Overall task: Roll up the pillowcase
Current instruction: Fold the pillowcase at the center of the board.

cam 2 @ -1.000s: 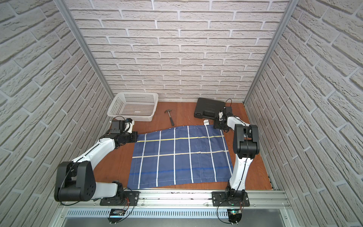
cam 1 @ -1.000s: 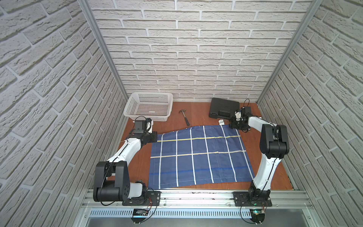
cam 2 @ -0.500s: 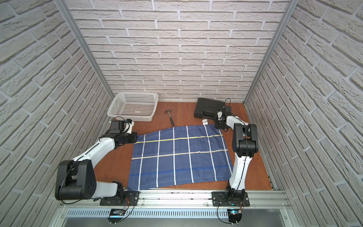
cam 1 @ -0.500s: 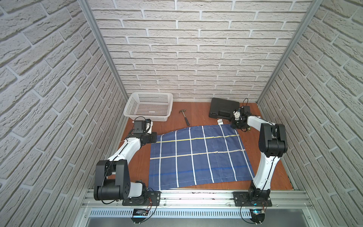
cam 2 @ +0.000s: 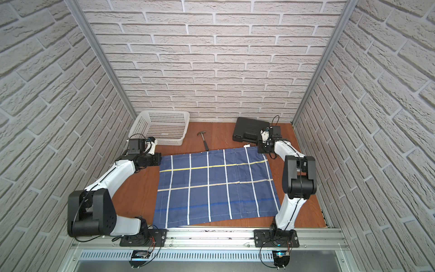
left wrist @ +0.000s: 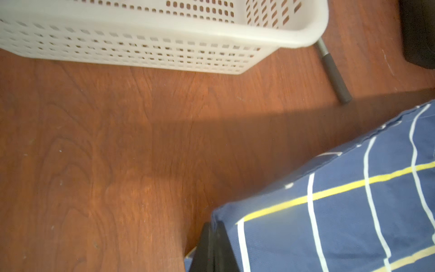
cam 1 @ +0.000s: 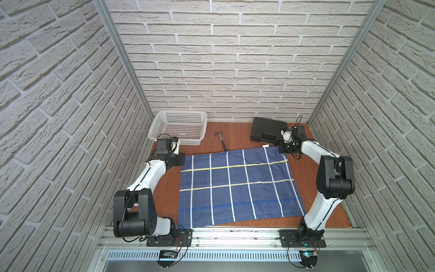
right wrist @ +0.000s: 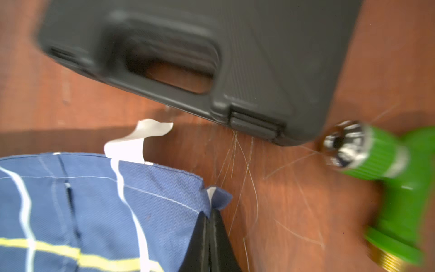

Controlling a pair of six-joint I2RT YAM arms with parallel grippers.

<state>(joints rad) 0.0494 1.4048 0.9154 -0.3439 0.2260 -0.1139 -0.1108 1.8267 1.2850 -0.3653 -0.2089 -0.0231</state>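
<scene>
The pillowcase, navy with white grid lines and yellow cross stripes, lies spread flat on the wooden table in both top views. My left gripper is shut on its far left corner. At the far right corner, my right gripper is shut on the cloth, a small fold of it sticking out past the tips. The white care tag curls up from the far edge beside that corner. Both corners are raised slightly off the wood.
A white perforated basket stands at the far left, close behind my left wrist. A hammer lies behind the far edge of the cloth. A black case sits at the far right, with a green nozzle next to it.
My right gripper has gone from open to shut on the far right corner of the pillowcase. The left gripper has kept its hold, and the far edge has shifted slightly.
</scene>
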